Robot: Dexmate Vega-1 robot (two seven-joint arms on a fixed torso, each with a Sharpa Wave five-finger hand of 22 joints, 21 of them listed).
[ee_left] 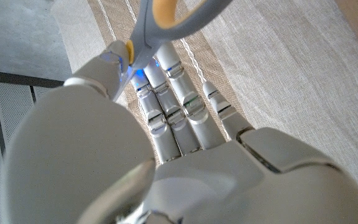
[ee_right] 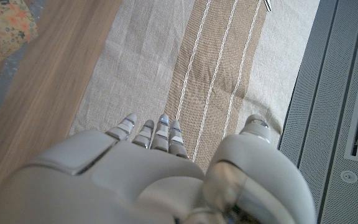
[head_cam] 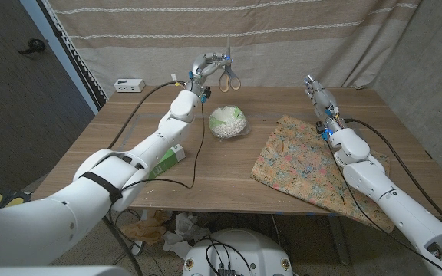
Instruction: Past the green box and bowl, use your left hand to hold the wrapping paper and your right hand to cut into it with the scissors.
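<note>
Holding the scissors (head_cam: 227, 74) up above the far edge of the bench (head_cam: 129, 146), the left hand (head_cam: 202, 73) pinches them near the handles, with the blades pointing upward against the striped curtain (head_cam: 282, 31). In the left wrist view the fingers (ee_left: 166, 93) reach up alongside the grey and yellow handle loop of the scissors (ee_left: 160, 18), and the thumb presses it from the side.

The right hand (head_cam: 318, 96) stands raised over the far right part of the bench, just beyond the wrapping paper (head_cam: 305, 165). It holds nothing; its fingers (ee_right: 154, 134) are fairly straight and close together, the thumb set a little apart from them, as the right wrist view shows against the curtain.

The wrapping paper, a floral-patterned sheet in orange and green tones, lies flat on the right side of the bench, and one corner hangs over the near edge. The right forearm passes above its right edge.

A bowl (head_cam: 229, 123) wrapped in a pale green pattern sits near the middle of the bench, just below the lifted scissors and well apart from the paper. A green box (head_cam: 167, 159) lies on its side toward the left front, partly hidden under the left arm. A small white device (head_cam: 129, 84) rests at the far left corner.
</note>
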